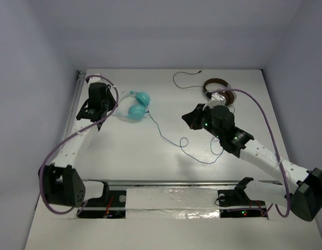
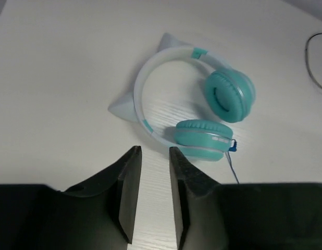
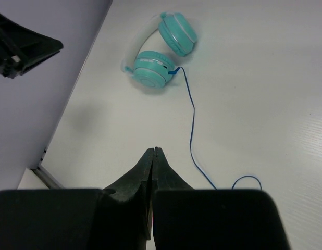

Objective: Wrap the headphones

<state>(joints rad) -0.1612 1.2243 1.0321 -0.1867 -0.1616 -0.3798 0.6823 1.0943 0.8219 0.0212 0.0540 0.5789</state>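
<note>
The headphones (image 1: pixel 137 105) lie flat on the white table at the back left, with teal ear cups (image 2: pixel 223 96) and a pale headband (image 2: pixel 150 78) with small ears. Their thin blue cable (image 1: pixel 166 138) trails loose toward the table's middle and ends in loops. My left gripper (image 2: pixel 155 150) hovers just short of the headband, its jaws a narrow gap apart with only bare table between them. My right gripper (image 3: pixel 153 149) is shut and empty above the table, a good way from the headphones (image 3: pixel 153 70), with the cable (image 3: pixel 192 120) passing to its left.
Brown-and-silver headphones (image 1: pixel 218 86) with a black cable (image 1: pixel 184 80) lie at the back right, behind my right arm. The table's left rim (image 1: pixel 77 99) and the wall run close beside my left arm. Part of that black cable (image 2: pixel 312 62) shows at the left wrist view's edge.
</note>
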